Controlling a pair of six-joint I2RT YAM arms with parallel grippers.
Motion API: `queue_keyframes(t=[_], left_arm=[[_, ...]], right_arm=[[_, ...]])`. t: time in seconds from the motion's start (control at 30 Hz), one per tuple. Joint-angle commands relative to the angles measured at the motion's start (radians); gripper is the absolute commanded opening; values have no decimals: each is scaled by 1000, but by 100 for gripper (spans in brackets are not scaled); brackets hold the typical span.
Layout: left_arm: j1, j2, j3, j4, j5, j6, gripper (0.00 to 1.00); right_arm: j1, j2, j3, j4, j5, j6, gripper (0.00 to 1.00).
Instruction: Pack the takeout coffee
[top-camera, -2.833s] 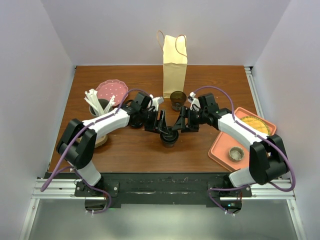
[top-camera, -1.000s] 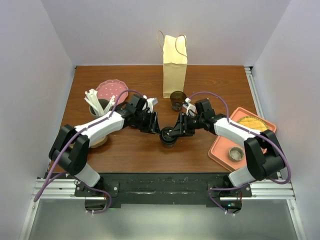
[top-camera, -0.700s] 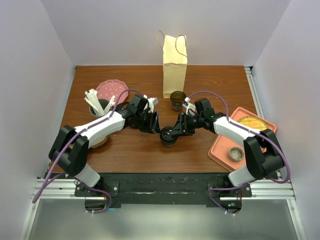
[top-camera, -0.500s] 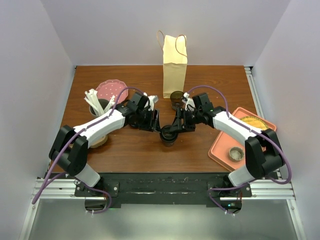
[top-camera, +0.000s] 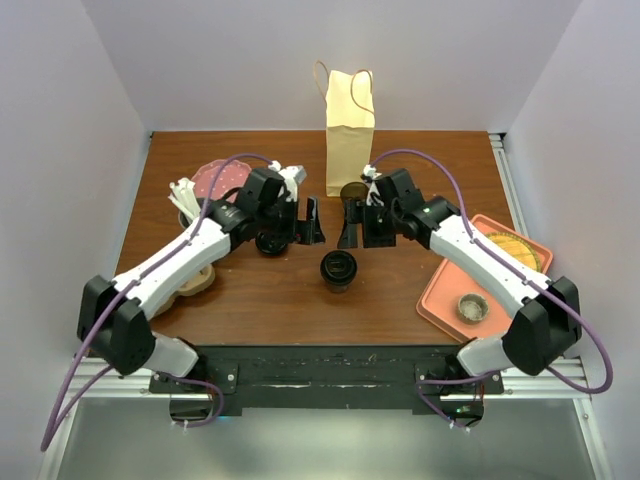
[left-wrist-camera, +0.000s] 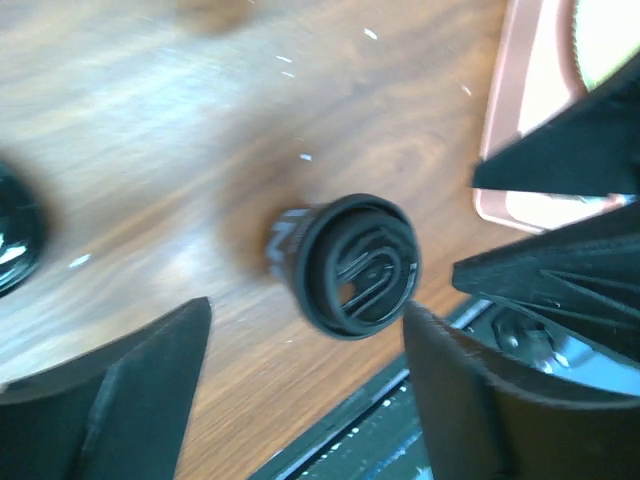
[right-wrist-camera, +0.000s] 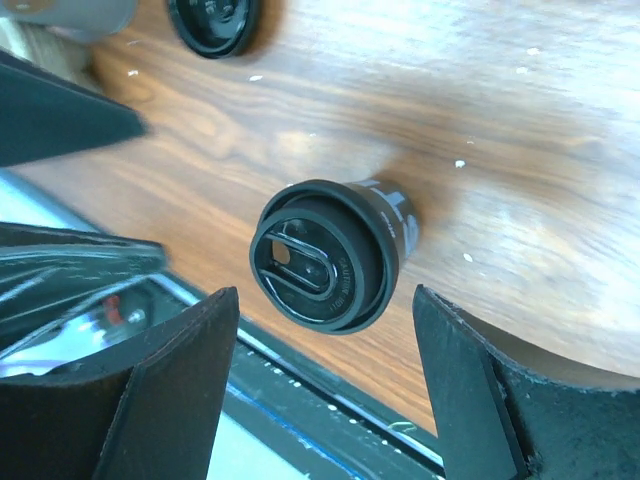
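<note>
Takeout coffee (top-camera: 339, 270) is upright on the table (top-camera: 430, 170), lid on, about mid-width and closer to the near edge than the far one, nothing touching it. Left gripper (top-camera: 302, 224) hangs over the table just past the cup on its left-far side, jaws spread wide, nothing between them. Right gripper (top-camera: 362, 227) mirrors that on the right-far side, jaws also wide and empty. The two grippers face each other with a small gap between them. Both wrist views look down on the lid, framed between the fingers with clear wood on either side of the cup. Paper bag (top-camera: 350, 130) stands upright at the middle of the far edge, and an open dark cup (top-camera: 354, 190) sits just in front of it, partly hidden by the right gripper. Loose black lid (top-camera: 268, 243) lies flat under the left arm, left of the coffee. Grey cup of white utensils (top-camera: 190, 208) and pink plate (top-camera: 215, 178) are toward the far-left corner. Salmon tray (top-camera: 445, 300) is at the right edge, toward the near-right corner, and carries a small bowl (top-camera: 472, 307).
</note>
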Motion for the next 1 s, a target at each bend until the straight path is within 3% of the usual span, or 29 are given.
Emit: queue_keyframes(t=[0.0,0.17,0.3,0.4,0.97], left_arm=[[10,-114,-16,-68,-232,25,100],[12,-289,-124,-85,-463,-9,100],[11,-430,-207,-75,-558,-50,100],[10,-495,-229,-80,-580,-58,100],[11,-519,-253,-66,-525,-61,100]], right_arm=[[104,4,91,-117,238,34,74],[198,38,102,-103,320,89,82],[273,99,151,-155,396,94,88],[302,140,183,-178,445,91,94],[336,226,237,-212,489,74,93]])
